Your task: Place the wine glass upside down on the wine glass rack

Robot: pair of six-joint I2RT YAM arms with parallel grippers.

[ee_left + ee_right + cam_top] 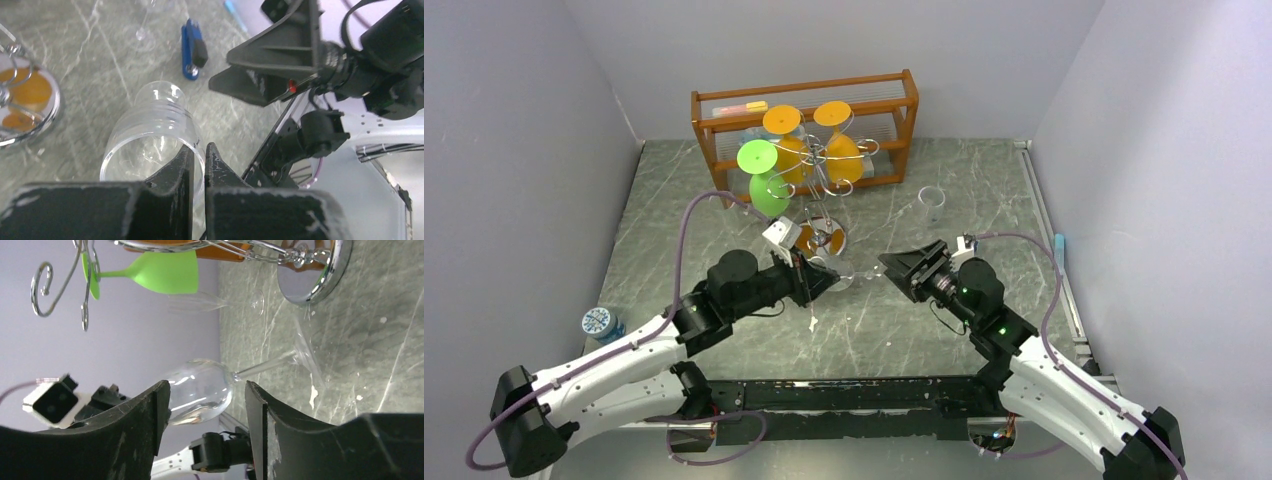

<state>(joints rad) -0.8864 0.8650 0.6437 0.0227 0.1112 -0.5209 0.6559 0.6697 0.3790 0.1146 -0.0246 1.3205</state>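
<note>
The clear wine glass (200, 390) is held tilted in the air just before the wire rack (310, 275), the left gripper (200, 152) pinching its rim between its jaws, the right gripper (205, 385) pointing spread jaws at the bowl.

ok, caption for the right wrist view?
Right pincer open, facing a clear wine glass; wine glass rack with hanging green glass behind.

Near rim of wine glass (150, 132) behind the left tool (199, 152)
</note>
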